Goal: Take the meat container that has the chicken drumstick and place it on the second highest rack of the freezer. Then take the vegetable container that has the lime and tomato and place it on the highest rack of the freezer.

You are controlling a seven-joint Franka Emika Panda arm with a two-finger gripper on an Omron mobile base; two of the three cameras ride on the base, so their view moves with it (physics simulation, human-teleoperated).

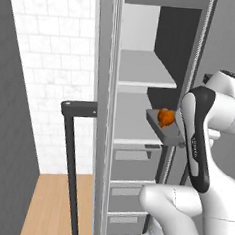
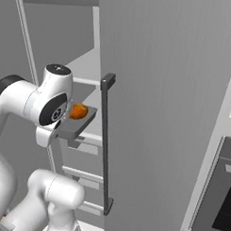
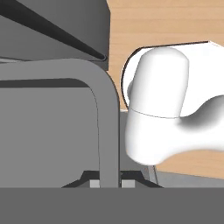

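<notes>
Right now we pinch the rim of the shallow grey meat container [image 1: 163,126] in our closed gripper [image 3: 109,180], orange drumstick [image 1: 164,117] aboard, just outside the freezer's second-highest white rack [image 1: 137,141]; tilting could spill it.

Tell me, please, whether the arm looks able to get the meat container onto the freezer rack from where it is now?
Probably yes: the gripper is shut on the meat container, held at the open freezer's rack, with nothing visible between them.

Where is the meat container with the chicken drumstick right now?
The meat container with the chicken drumstick is gripped by its rim, held at the open freezer's shelf front.
</notes>
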